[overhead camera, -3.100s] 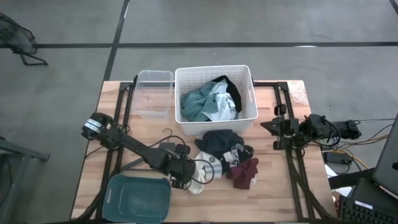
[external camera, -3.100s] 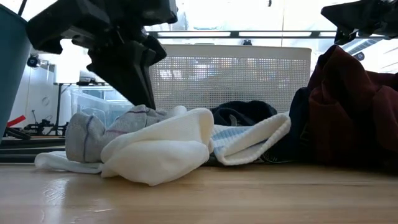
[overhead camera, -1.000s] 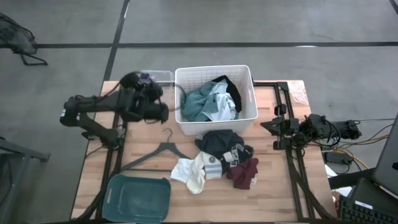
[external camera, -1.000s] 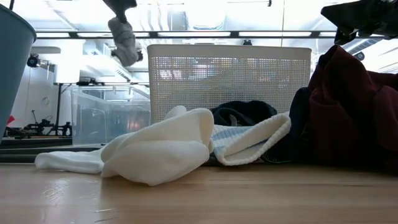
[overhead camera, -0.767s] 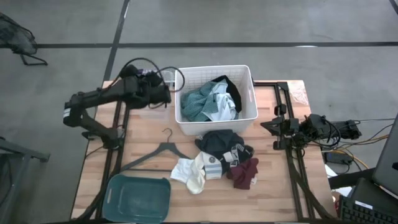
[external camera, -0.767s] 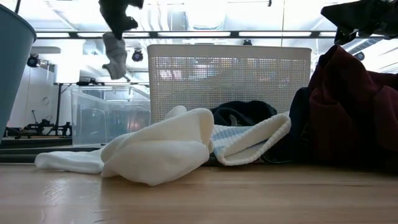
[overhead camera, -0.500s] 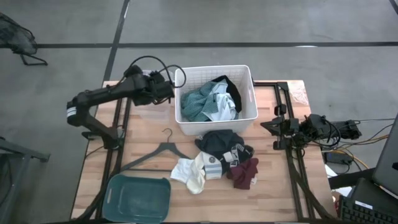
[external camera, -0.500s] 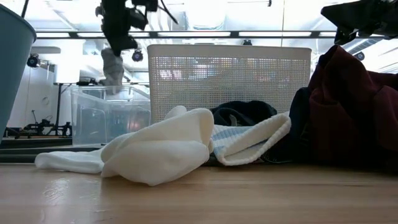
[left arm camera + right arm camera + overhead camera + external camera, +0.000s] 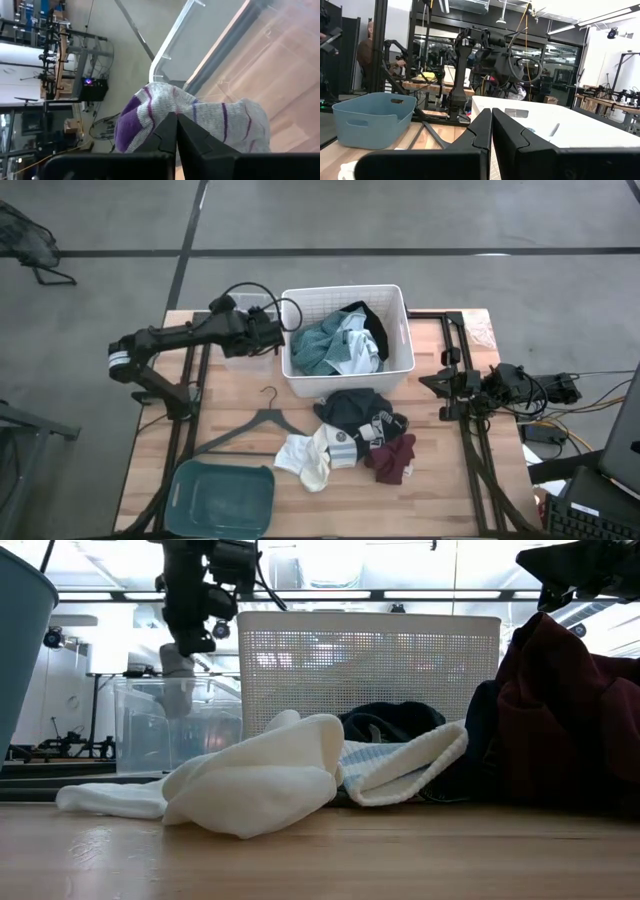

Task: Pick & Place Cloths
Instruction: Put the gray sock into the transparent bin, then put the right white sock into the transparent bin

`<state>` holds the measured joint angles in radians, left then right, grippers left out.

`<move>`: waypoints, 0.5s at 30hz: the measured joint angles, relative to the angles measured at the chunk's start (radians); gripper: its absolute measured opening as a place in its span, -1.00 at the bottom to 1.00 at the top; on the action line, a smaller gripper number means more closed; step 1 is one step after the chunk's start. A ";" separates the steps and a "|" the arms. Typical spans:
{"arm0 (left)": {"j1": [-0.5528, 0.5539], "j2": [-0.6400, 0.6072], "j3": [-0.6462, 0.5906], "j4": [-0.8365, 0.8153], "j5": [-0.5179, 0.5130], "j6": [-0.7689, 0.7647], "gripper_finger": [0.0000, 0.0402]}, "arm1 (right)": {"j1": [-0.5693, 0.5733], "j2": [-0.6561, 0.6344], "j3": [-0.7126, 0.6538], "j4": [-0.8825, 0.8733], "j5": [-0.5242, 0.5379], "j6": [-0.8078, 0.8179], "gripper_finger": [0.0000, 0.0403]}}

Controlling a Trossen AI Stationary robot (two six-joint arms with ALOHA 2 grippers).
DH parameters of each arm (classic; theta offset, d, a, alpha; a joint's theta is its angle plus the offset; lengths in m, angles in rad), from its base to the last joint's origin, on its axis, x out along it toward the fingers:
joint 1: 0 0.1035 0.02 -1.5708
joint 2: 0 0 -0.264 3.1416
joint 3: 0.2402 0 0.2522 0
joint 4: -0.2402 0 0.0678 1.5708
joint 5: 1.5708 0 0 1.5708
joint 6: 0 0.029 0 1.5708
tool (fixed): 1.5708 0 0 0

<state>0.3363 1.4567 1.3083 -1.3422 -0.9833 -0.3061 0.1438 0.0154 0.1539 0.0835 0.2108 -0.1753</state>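
While over clear bin [image 9: 247, 330]: L fingers [image 9: 176, 131] pinching striped sock [image 9: 200, 122].

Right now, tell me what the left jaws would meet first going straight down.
Probably the clear plastic bin: the left gripper, shut on the striped grey sock, hangs over it in the high view. Depth is unclear.
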 joint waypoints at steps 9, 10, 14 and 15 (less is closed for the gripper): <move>-0.001 0.000 0.000 0.030 0.010 -0.001 -0.41 | 0.000 0.000 0.000 0.000 0.000 0.000 -0.96; -0.001 -0.001 0.000 0.031 0.010 0.003 -0.36 | 0.000 0.000 0.000 0.000 0.000 0.000 -0.96; -0.013 -0.002 0.000 0.029 0.011 0.058 -0.26 | 0.000 0.000 0.000 0.000 0.000 0.000 -0.96; -0.018 -0.002 0.003 0.023 0.013 0.070 -0.25 | 0.000 0.000 0.000 0.000 0.000 0.000 -0.96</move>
<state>0.3180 1.4544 1.3116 -1.3193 -0.9702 -0.2365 0.1436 0.0154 0.1539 0.0837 0.2108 -0.1753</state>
